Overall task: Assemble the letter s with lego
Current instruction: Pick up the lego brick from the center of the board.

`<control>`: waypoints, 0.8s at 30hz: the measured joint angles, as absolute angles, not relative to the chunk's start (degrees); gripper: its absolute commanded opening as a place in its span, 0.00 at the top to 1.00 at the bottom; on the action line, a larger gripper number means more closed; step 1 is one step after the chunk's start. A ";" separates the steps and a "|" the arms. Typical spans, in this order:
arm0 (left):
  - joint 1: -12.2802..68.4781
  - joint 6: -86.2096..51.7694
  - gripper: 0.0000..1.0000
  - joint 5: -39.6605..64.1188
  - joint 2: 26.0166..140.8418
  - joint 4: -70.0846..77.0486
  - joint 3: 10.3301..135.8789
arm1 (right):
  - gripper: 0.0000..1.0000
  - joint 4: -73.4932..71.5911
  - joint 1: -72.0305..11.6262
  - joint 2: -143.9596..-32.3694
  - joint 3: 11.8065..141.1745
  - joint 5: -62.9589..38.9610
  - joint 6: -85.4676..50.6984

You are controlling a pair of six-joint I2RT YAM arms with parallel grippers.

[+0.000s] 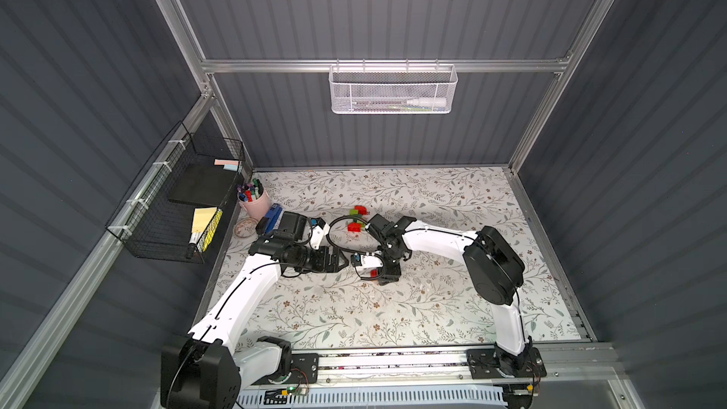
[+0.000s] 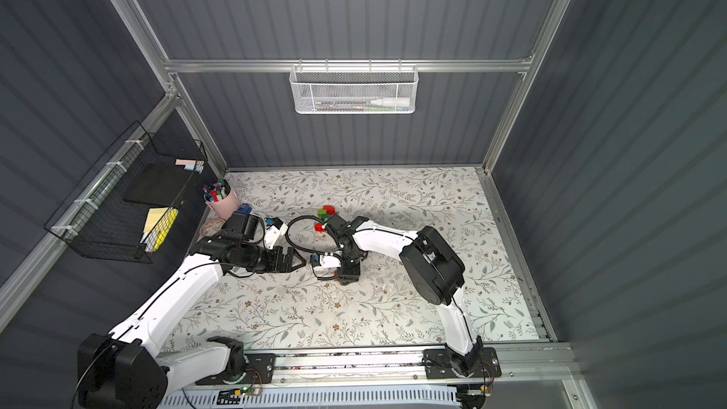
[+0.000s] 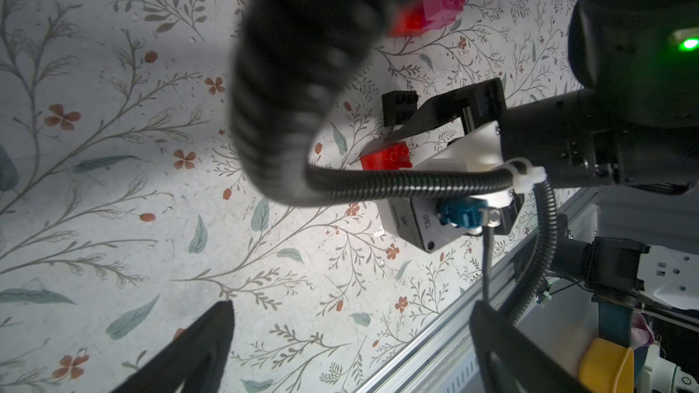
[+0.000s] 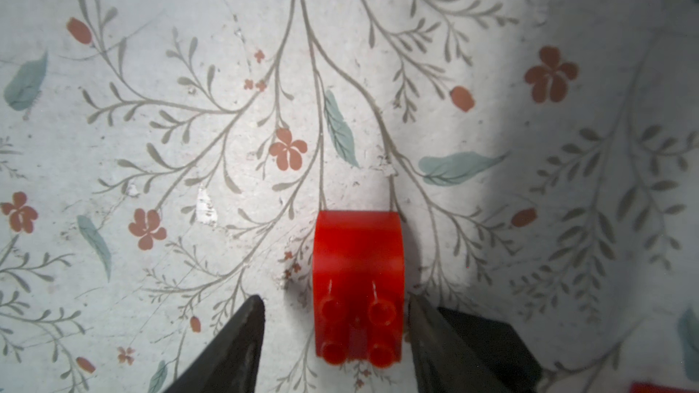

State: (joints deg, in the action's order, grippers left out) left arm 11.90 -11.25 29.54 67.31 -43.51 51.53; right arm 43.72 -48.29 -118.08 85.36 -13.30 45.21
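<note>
Tabletop (image 1: pixel 413 308) with a floral print carries the lego (image 1: pixel 353 226): a red-and-green cluster (image 1: pixel 358 211) toward the back and a lone red curved brick (image 4: pixel 357 255) nearer the middle. Right gripper (image 4: pixel 334 296) straddles that brick, jaws parted and not yet clamped, while the left gripper (image 3: pixel 351 306) hangs wide open, empty. Picking this piece seems the step in hand; next the jaws must close squarely, then lift it toward the cluster.

small print on wrist camera (image 3: pixel 416 221), unreadable
</note>
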 measured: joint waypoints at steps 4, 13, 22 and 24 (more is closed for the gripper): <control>11.88 -11.25 0.00 29.89 67.31 -43.38 51.53 | 0.59 43.20 -48.51 -119.02 85.97 -13.21 44.86; 11.88 -11.27 0.01 32.42 67.31 -43.31 51.05 | 0.77 43.07 -48.56 -119.50 86.59 -12.51 41.47; 11.88 -10.46 0.00 40.38 66.43 -43.59 50.00 | 0.79 41.21 -48.88 -109.67 81.71 -12.14 26.15; 11.88 -10.87 0.00 42.00 65.73 -43.44 49.87 | 0.79 41.23 -49.04 -106.06 79.77 -10.61 19.44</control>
State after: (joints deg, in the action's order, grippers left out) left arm 11.88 -10.87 42.00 65.73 -43.44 49.87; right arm 41.23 -49.04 -106.06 79.77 -10.61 19.44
